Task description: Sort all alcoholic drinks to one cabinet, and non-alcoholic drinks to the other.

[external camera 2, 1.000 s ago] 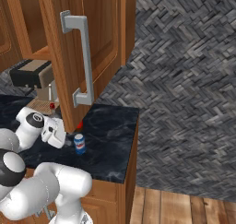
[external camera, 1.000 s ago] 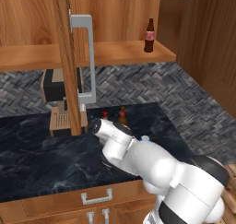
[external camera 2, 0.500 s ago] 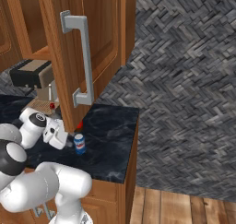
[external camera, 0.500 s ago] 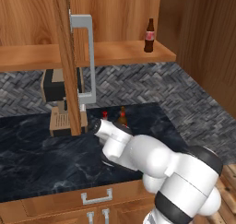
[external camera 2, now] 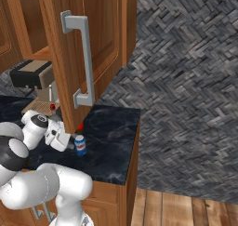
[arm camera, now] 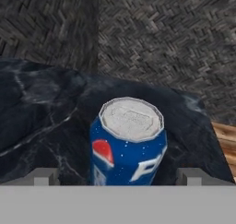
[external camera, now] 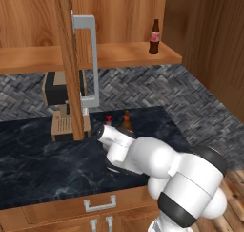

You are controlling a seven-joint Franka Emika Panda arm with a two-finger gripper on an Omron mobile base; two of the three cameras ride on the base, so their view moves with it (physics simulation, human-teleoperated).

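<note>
We have the gripper [arm camera: 117, 176] fully spread, fingertips [arm camera: 45, 176] either side of the blue soda can [arm camera: 127, 147] in the hand view, nothing clamped; contact can't be confirmed. Can stands upright on the black marble counter [external camera 2: 109, 127], toward its front right corner, just beside the gripper [external camera 2: 65, 140] in the right base view, can [external camera 2: 80, 145] apart from it there. Cola bottle [external camera: 154, 36] sits upright near the right end of the open cabinet shelf [external camera: 109, 54]. Red-capped liquor bottle [external camera: 108, 119] and beer bottle [external camera: 126, 121] stand at the counter's back, partly hidden behind the arm, near the cabinet door [external camera: 66, 59]
</note>
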